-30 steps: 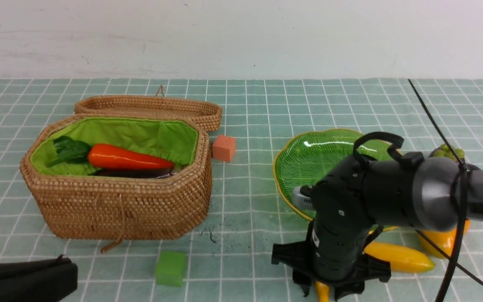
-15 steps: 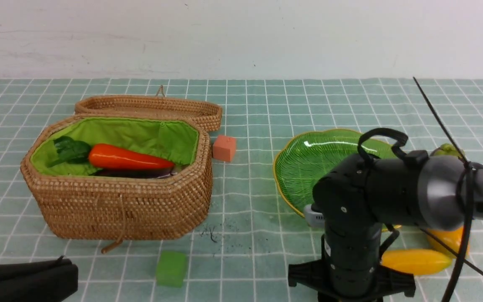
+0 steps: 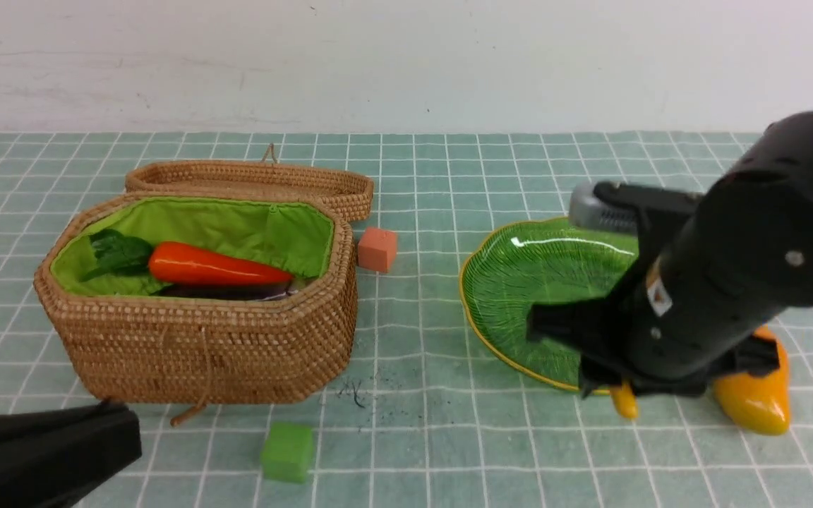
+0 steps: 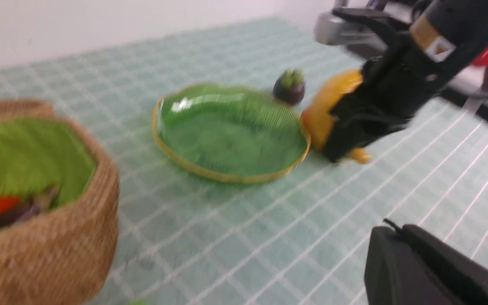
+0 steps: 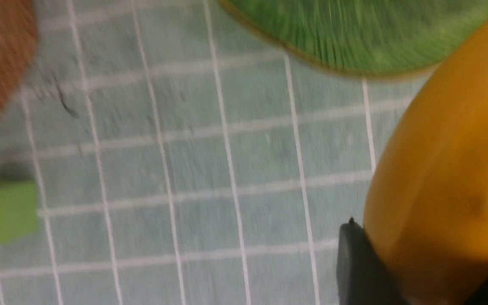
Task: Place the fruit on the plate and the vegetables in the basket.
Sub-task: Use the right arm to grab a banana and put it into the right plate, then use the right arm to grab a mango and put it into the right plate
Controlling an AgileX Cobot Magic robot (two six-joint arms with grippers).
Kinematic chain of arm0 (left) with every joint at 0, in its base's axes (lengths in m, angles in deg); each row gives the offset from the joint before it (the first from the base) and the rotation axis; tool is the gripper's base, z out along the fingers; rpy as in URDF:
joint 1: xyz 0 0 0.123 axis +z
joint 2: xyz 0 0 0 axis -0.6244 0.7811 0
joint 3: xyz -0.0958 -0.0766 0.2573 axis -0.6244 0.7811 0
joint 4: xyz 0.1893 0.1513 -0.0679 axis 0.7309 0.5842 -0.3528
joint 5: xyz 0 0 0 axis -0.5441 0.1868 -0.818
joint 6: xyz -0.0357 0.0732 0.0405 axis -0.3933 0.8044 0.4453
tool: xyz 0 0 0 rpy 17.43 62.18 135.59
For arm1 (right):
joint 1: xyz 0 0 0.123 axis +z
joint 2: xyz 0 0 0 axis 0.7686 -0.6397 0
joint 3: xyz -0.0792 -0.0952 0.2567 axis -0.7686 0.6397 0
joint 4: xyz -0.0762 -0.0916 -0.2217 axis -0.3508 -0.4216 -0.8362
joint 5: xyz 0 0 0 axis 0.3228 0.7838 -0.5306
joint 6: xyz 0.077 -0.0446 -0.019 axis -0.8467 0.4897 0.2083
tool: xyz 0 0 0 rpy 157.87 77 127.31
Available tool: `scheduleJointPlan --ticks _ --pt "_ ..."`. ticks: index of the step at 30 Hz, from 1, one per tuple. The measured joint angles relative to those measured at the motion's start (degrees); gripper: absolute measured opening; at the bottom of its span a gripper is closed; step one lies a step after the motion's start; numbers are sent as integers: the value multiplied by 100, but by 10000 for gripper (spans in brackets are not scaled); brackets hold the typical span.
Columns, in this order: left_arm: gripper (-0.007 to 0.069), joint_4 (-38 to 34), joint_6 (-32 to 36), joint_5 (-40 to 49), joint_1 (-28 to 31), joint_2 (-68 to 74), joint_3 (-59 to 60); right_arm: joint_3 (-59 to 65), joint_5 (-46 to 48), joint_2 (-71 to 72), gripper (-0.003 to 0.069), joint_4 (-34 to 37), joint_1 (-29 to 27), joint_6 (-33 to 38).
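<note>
The plate [image 3: 519,282] lay bare across its left and far side, an open drop from above there! Over its near-right rim hung the right arm, the right hand [image 3: 643,381] clamped on the banana [image 3: 624,403], shutting off that approach. The mango [image 3: 756,398] sat just right of the plate's near edge, and the mangosteen [image 4: 289,87] crowded its far-right rim. Left of the plate, a wide lane of table [image 3: 413,367] ran open to the basket [image 3: 202,346], with the orange cube [image 3: 377,248] at its far end and the green cube [image 3: 286,450] at its near end.
</note>
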Motion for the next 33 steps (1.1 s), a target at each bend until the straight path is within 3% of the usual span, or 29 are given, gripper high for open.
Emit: scheduleJointPlan --ticks 4,10,14,15,17,20,23,27,29,32,33 --pt "-13 0 -20 -404 0 0 0 -22 -1018 -344 251 96 -665 753" --pt "-13 0 -34 -522 0 0 0 -73 -1743 -1084 261 348 -1113 1700" --pt "-13 -51 -34 -522 0 0 0 -116 -1782 -1360 445 452 -1152 1959" --pt "-13 -55 -34 -522 0 0 0 -121 -1775 -1368 456 466 -1152 1965" --pt "-12 -63 -34 -526 0 0 0 -184 -1623 -1357 582 489 -1152 1980" --pt "-11 -67 -34 -526 0 0 0 -378 -1188 -1203 645 489 -1152 1985" --pt "-10 -67 -34 -526 0 0 0 -535 -721 -977 643 379 -1152 1985" --pt "-8 -102 -34 -520 0 0 0 -608 189 -413 554 -17 -1386 1991" --pt "-8 -60 -34 -520 0 0 0 -480 691 -215 487 -50 -1931 2088" --pt "-6 -13 -34 -520 0 0 0 -232 738 -188 458 114 -2398 2248" --pt "-5 12 -34 -520 0 0 0 135 474 -226 448 504 -2861 2503"
